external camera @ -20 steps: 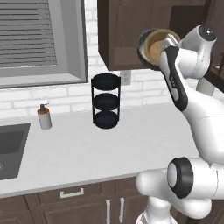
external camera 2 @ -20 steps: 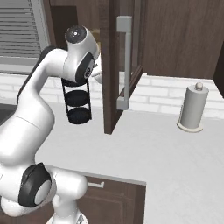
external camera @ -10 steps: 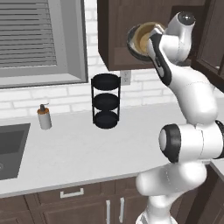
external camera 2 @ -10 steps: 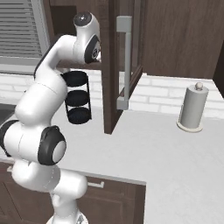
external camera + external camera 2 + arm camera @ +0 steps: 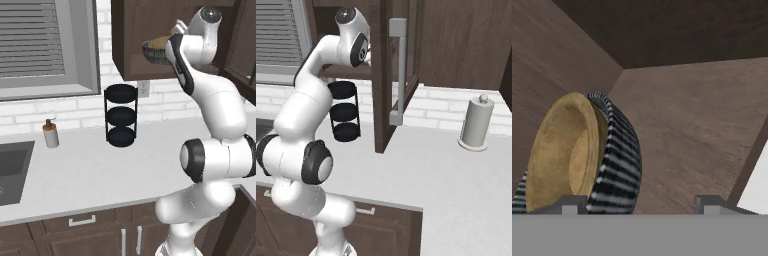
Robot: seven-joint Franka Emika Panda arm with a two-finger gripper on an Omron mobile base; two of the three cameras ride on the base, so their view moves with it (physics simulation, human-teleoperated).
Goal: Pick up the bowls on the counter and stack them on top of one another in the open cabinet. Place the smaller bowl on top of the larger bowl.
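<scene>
Smaller bowl (image 5: 564,155), nested in the larger bowl (image 5: 619,160) at lower left inside the cabinet (image 5: 687,125); jaws apart, gripping nothing, so a straight withdrawal should avoid nudging the stack.

text: none readable | labels: none | brands: none | numbers/signs: none

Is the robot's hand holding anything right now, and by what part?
No, it is holding nothing. The tan bowl sits nested in the grey bowl by one fingertip, but no grip shows.
</scene>
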